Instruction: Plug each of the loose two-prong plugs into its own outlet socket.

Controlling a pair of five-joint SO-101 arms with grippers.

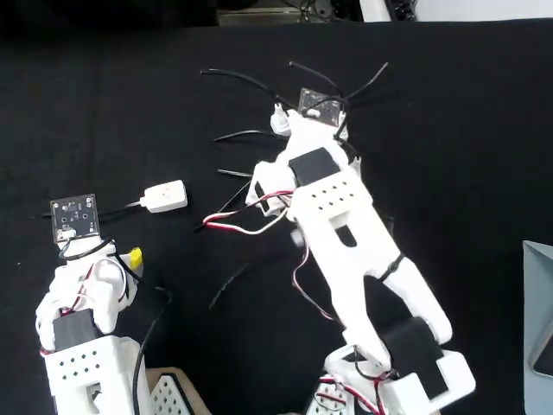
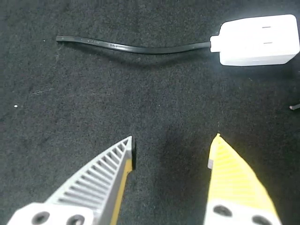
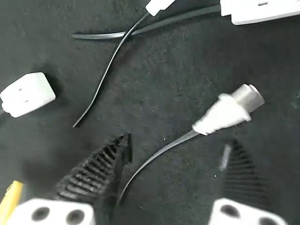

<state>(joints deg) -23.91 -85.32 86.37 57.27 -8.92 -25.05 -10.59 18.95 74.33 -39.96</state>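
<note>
The left gripper hangs low over the black, felt-like cloth. Its two fingers are spread wide above bare fabric. One is a grey finger and one a yellow finger, and both are ribbed plastic wedges. Beyond their tips lies one white outlet socket, a smooth rounded block with two narrow slots, trailing one thin black cord. From above, it sits just ahead of the left arm.

The right gripper has its two black ribbed fingers held well apart. Just past them rests one loose white plug, tapered with a rounded greyish end, on a glossy black lead, free of both fingers. To one side lies the same socket block with two slots. Farther on, another white block sits at the picture's edge. From above, the right arm stretches far up the table, with several black cords fanned around its wrist.
</note>
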